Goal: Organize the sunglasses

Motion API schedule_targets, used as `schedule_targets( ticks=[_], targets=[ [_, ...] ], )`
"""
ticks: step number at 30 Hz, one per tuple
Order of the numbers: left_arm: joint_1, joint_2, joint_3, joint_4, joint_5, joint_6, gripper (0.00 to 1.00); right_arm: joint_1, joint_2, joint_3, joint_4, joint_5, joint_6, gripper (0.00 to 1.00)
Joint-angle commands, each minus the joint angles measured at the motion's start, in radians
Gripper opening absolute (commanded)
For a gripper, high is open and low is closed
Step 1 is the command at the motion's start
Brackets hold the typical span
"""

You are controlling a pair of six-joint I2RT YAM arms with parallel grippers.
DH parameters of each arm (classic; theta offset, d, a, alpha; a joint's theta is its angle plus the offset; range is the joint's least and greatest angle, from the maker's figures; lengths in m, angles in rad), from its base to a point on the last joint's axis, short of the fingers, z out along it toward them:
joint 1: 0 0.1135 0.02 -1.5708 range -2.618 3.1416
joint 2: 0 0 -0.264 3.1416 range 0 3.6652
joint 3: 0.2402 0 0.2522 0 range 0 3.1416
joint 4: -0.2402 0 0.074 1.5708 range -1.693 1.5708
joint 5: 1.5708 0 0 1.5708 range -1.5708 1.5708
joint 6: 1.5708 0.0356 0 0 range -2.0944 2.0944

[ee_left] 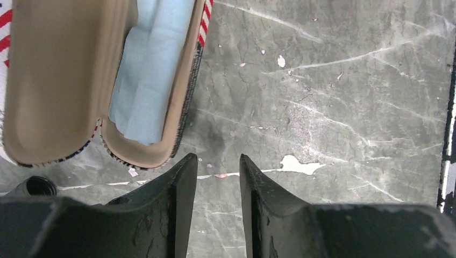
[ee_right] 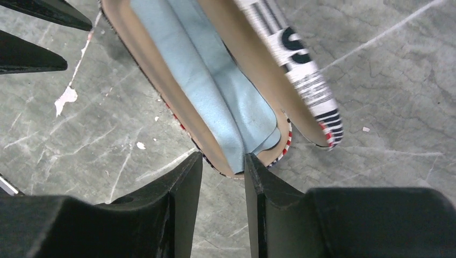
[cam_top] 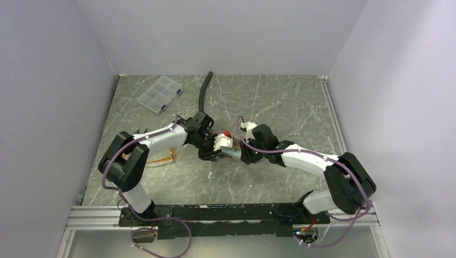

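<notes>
An open glasses case (cam_top: pixel 226 144) lies mid-table between my two grippers. Its inside is tan, its outside has black-and-white print and red stripes. A light-blue cloth (ee_left: pixel 148 70) lies in the lower half (ee_left: pixel 177 107); the lid (ee_right: pixel 301 70) stands open beside the cloth (ee_right: pixel 226 91). My left gripper (ee_left: pixel 218 158) is open over bare table, just past one end of the case. My right gripper (ee_right: pixel 223 157) is open with the case's other end (ee_right: pixel 236 169) just beyond its tips. A clear container with an amber rim lies on the table under my left arm, mostly hidden.
A clear plastic compartment box (cam_top: pixel 159 93) sits at the back left, and a black hose (cam_top: pixel 204 91) runs toward the back wall. White walls close in on both sides. A metal rail (cam_top: pixel 215 212) carries the arm bases at the near edge.
</notes>
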Motion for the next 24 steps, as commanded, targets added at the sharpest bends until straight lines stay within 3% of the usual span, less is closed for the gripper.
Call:
schedule_targets(
  ticks=[1, 12, 18, 24],
  targets=[
    [-0.005, -0.048, 0.007, 0.014, 0.041, -0.003, 0.40, 0.029, -0.033, 0.060, -0.014, 0.045, -0.025, 0.39],
    [-0.005, -0.059, 0.051, 0.000, 0.058, -0.030, 0.38, 0.055, 0.014, 0.051, -0.004, 0.070, -0.033, 0.39],
    [-0.005, -0.031, 0.106, 0.033, 0.013, -0.130, 0.39, 0.063, -0.005, 0.062, -0.014, 0.072, -0.028, 0.40],
    [-0.004, 0.008, 0.152, 0.062, -0.052, -0.164, 0.39, 0.064, -0.083, 0.088, -0.084, 0.133, -0.036, 0.48]
  ],
)
